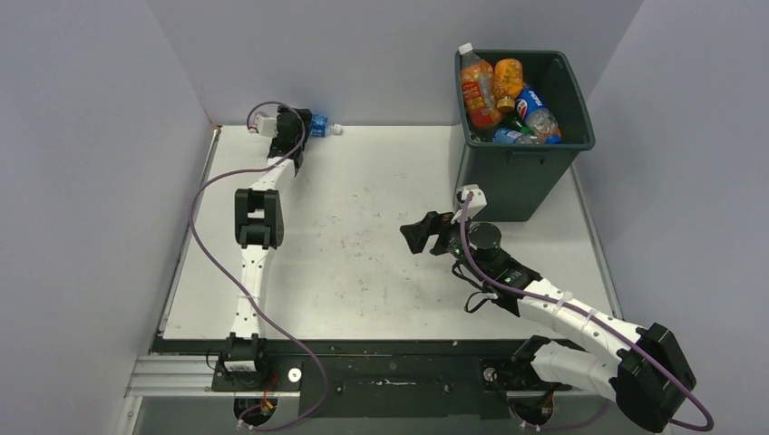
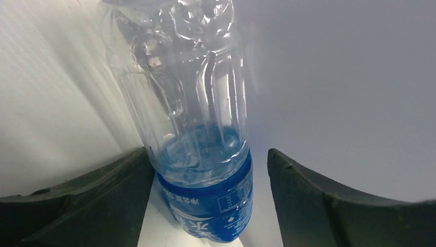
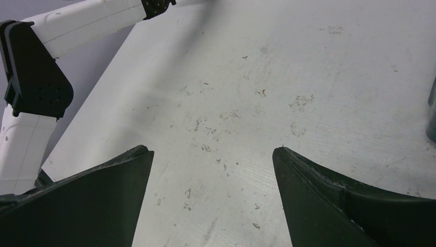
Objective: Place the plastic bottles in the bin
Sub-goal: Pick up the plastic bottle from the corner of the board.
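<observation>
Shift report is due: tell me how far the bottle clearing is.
Done: several bottles lie in the bin. In hand: the left gripper straddles the blue-labelled bottle at the far left corner, jaws not yet clamped. Left: lifting and binning it; no other bottle shows on the table. The right gripper hangs open, empty.

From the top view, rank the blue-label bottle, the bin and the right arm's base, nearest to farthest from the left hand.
1. Blue-label bottle: far-left corner, within the left hand.
2. Bin: far right.
3. Right arm's base: near edge, right side.
</observation>
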Robot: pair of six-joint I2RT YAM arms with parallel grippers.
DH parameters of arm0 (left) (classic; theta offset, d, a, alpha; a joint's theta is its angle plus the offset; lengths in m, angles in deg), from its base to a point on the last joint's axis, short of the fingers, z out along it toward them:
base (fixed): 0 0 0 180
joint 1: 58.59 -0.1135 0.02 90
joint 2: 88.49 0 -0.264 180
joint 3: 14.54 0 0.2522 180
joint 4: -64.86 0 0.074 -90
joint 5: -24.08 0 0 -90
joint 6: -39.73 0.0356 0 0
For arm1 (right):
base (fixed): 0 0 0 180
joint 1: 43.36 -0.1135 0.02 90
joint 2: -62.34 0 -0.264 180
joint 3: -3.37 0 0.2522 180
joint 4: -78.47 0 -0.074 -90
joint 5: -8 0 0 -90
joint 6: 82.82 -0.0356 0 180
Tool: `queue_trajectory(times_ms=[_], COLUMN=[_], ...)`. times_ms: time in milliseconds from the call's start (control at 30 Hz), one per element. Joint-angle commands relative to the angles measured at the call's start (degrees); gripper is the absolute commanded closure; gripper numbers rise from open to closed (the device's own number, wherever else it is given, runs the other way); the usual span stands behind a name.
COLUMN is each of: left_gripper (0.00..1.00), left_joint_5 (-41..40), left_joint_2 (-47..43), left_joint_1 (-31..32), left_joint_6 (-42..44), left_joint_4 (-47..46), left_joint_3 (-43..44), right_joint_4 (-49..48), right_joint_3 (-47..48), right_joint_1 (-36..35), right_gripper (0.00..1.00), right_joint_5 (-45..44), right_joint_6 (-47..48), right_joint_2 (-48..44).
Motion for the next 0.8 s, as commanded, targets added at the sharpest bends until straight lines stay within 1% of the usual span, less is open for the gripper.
queue_trajectory(times_ms=[0, 200, 267, 300, 400, 500, 533, 667, 767], left_gripper=[0.25, 0.48, 0.54, 0.58, 0.68, 0.75, 0.76, 0.86, 0.90], left_joint_5=[0.21, 1.98, 2.13, 1.84, 0.49, -1.92, -2.39, -2.54, -0.89], left_joint_2=[4.79, 5.72, 4.04, 2.54, -3.15, -11.37, -14.57, -26.10, -35.53], left_joint_1=[0.97, 0.89, 0.83, 0.83, 0.83, 1.27, 1.46, 1.58, 1.98], left_joint_6=[-1.62, -3.50, -3.83, -4.09, -4.14, -4.31, -4.35, -4.54, -6.03], left_joint_4=[1.33, -2.65, -5.71, -8.93, -17.98, -31.76, -35.01, -45.55, -52.67], left_joint_3=[3.98, 3.08, -0.12, -2.83, -13.30, -28.61, -33.23, -49.50, -61.08], right_joint_4=[-2.28, -1.61, -1.66, -1.81, -1.92, -2.84, -3.34, -3.84, -4.63], right_joint_3=[0.76, 1.28, 1.41, 1.45, 1.63, 0.93, 0.65, 0.75, 0.82], right_joint_1=[-0.05, -0.05, 0.03, 0.00, -0.09, -0.33, -0.51, -1.42, -2.44], right_gripper=[0.10, 0.10, 0.10, 0.10, 0.10, 0.10, 0.10, 0.10, 0.10], right_joint_5=[-0.69, -0.34, -0.34, -0.26, -0.39, -0.69, -0.69, -0.68, -0.69], right_joint_6=[1.44, 1.17, 1.08, 1.04, 0.94, 0.80, 0.54, 0.17, 1.12], right_joint_2=[-0.53, 1.34, 1.62, 1.67, 1.67, 1.42, 1.34, 0.87, 0.22])
